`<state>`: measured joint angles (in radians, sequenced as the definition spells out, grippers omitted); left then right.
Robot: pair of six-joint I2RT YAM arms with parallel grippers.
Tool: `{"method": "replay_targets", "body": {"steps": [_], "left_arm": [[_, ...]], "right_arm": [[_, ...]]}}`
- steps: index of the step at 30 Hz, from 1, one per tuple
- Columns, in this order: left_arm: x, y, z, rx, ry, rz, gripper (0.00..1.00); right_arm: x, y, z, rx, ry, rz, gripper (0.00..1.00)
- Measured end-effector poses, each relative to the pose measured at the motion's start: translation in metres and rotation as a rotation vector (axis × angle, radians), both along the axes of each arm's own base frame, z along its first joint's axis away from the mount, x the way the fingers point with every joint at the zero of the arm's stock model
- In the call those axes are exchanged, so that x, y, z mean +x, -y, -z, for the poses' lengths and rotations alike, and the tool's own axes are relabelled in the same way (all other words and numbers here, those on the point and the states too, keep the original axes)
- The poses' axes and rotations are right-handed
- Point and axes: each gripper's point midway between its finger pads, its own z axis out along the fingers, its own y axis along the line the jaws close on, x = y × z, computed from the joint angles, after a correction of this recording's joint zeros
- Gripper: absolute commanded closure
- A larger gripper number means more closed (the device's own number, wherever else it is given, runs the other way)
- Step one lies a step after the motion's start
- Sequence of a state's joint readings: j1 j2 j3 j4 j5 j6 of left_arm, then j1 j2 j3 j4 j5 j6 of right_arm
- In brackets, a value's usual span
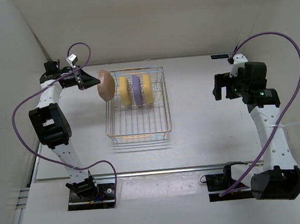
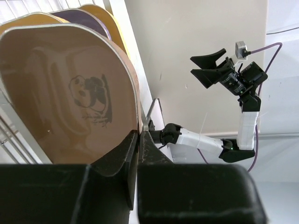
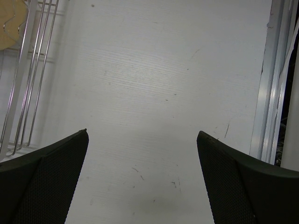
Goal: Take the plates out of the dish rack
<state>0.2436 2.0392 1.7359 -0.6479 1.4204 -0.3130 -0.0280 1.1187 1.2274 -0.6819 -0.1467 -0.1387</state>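
The silver wire dish rack stands mid-table. A yellow plate, a purple plate and a second yellow plate stand upright in its far half. My left gripper is shut on the edge of the tan-pink plate and holds it upright at the rack's far left corner. In the left wrist view the gripper pinches the plate's rim, which carries a small animal drawing. My right gripper is open and empty over bare table right of the rack; it also shows in the right wrist view.
The rack's wires and a bit of yellow plate show at the left of the right wrist view. An aluminium rail runs along the table's edge. White walls enclose the table at the back and sides.
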Motion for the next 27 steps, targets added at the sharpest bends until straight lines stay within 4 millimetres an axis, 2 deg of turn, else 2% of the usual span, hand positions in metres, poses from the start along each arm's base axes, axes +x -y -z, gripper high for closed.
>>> {"method": "replay_targets", "body": {"steps": [9,22,27], "left_arm": [[-0.004,-0.011,-0.013,-0.007,0.02,-0.015,0.89],[-0.013,-0.008,-0.061,0.025,0.15,-0.003,0.89],[-0.011,-0.003,-0.069,0.17,0.234,-0.034,0.89]], "right_arm": [[0.0,-0.001,0.0,0.004,0.0,-0.006,0.0],[0.0,-0.001,0.0,0.005,-0.002,-0.007,0.0],[-0.001,-0.003,0.006,0.001,-0.031,-0.021,0.0]]}}
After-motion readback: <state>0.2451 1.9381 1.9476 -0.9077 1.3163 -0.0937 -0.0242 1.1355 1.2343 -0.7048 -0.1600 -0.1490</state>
